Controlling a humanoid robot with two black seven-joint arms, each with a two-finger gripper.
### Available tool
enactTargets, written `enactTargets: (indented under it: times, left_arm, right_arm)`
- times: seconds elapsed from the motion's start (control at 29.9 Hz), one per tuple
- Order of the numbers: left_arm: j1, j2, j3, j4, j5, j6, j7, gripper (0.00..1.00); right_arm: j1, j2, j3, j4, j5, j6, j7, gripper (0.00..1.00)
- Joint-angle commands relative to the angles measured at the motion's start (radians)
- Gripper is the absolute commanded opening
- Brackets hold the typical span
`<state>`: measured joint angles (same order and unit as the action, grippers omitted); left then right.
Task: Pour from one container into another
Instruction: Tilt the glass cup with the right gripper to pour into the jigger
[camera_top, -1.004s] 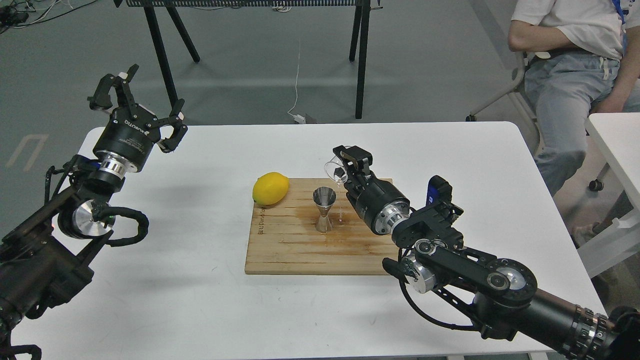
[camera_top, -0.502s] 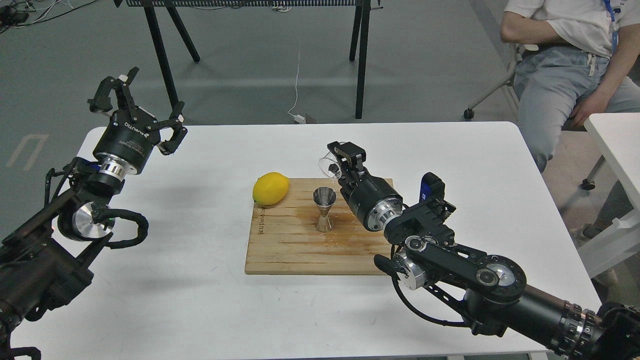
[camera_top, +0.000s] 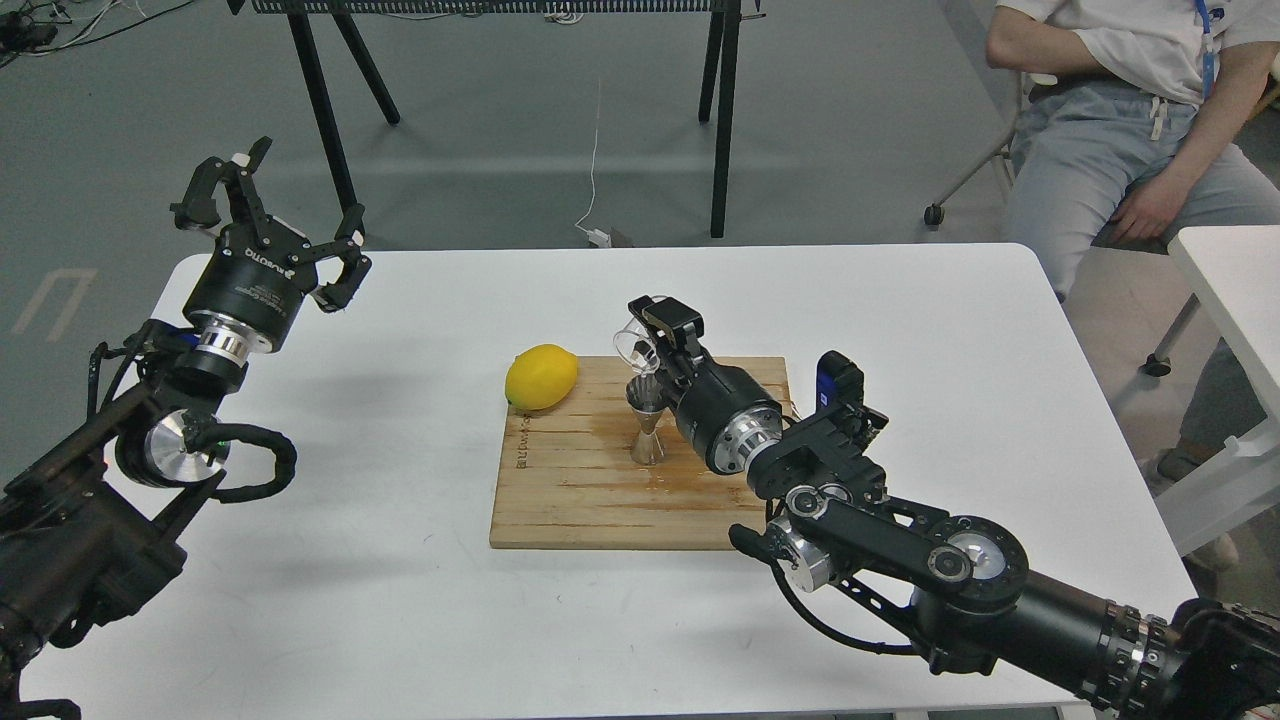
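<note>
My right gripper (camera_top: 650, 335) is shut on the small clear glass beaker (camera_top: 632, 345), which is tipped on its side just above the steel jigger (camera_top: 647, 418). The jigger stands upright near the middle of the wooden cutting board (camera_top: 580, 490), its rim partly hidden by my gripper. Wet patches show on the board around the jigger. Far off at the table's back left corner, my left gripper (camera_top: 278, 225) is raised and open, holding nothing.
A yellow lemon (camera_top: 541, 376) lies on the board's back left corner, close to the jigger. The white table (camera_top: 400, 600) carries the board. A seated person (camera_top: 1130, 120) is beyond the back right corner, and another white table (camera_top: 1235, 290) stands at the right.
My right gripper has carried the tipped beaker leftward, from right of the jigger to directly over it. The left arm has barely moved. The seated person shifted.
</note>
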<state>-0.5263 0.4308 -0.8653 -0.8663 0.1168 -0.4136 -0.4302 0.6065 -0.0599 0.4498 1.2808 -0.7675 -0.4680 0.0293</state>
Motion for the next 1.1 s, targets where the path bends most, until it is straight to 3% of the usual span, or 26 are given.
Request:
enactTargets:
  times: [0.0,1.07]
  left_arm:
    - [0.003,0.0,0.0,0.0,0.0,0.001,0.001,1.0]
    - [0.003,-0.001,-0.004,0.003,0.001,0.001,0.001,1.0]
  right_arm:
    - [0.004,-0.003,0.0,0.0,-0.003,0.0,0.0,0.45]
    - [0.113,-0.047,-0.125,-0.044,-0.144,0.005,0.0,0.45]
